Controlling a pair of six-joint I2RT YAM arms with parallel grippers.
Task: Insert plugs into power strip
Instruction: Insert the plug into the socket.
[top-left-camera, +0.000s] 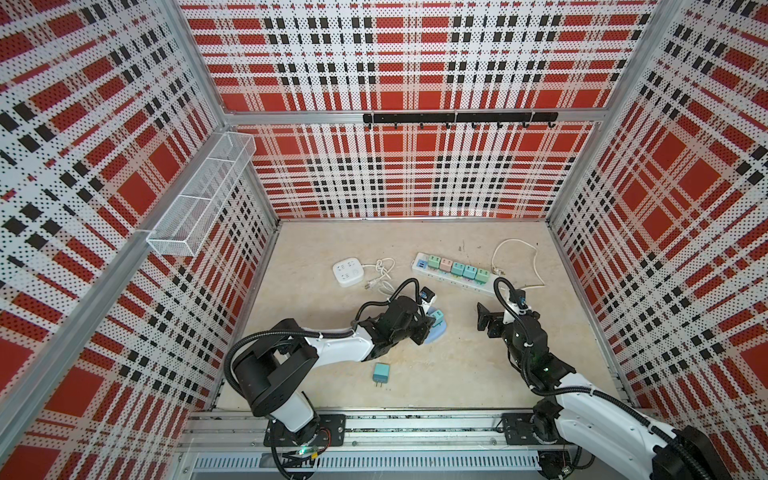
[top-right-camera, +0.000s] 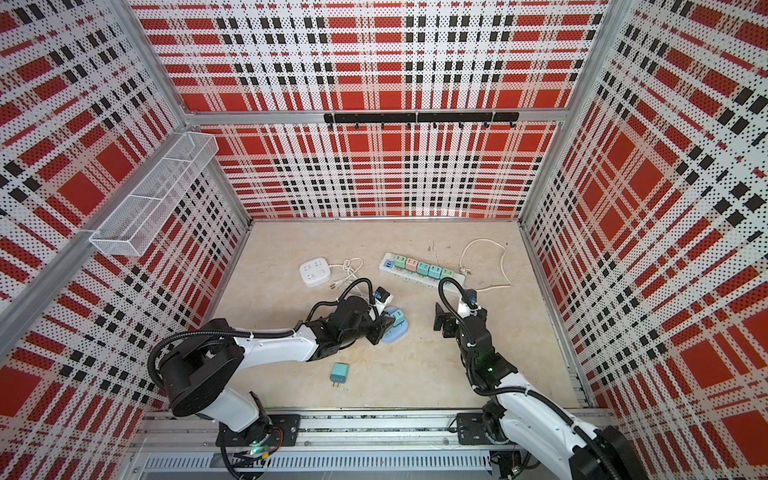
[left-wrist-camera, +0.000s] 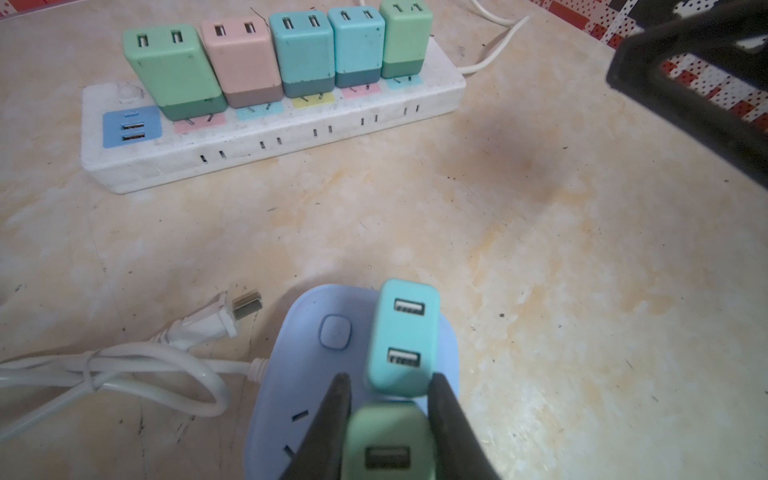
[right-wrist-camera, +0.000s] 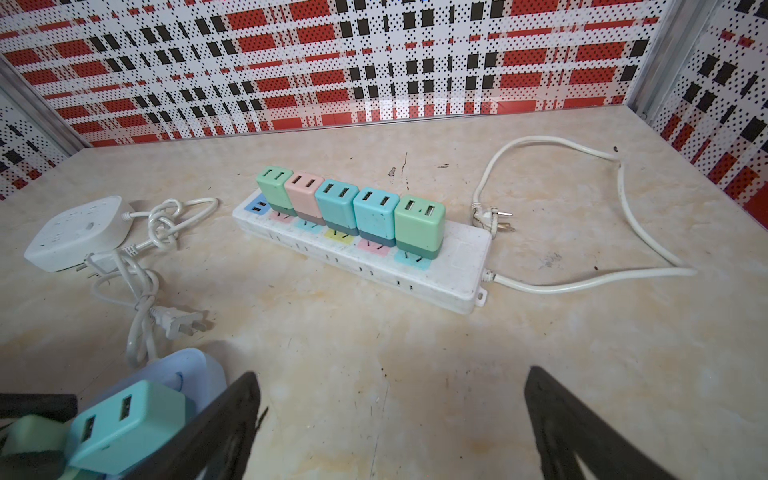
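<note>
We reckon the mint plug (left-wrist-camera: 386, 440), clenched flat-sided in our left pincer (left-wrist-camera: 390, 376), is light, rigid and slick; our right pincer (right-wrist-camera: 390, 372) is released.

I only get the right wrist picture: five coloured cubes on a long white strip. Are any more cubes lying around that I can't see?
Observer: Yes. A loose teal plug lies flat on the table near the left arm, prongs pointing toward the robot's bases.
Visitor: And the green blur in my lower corner?
Observer: That is a mint green plug, pinched in the left gripper at the pale blue power strip. I cannot tell whether it is seated.
Visitor: Any room left on that blue one?
Observer: The left wrist view shows free slots beside the gripped plug.
</note>
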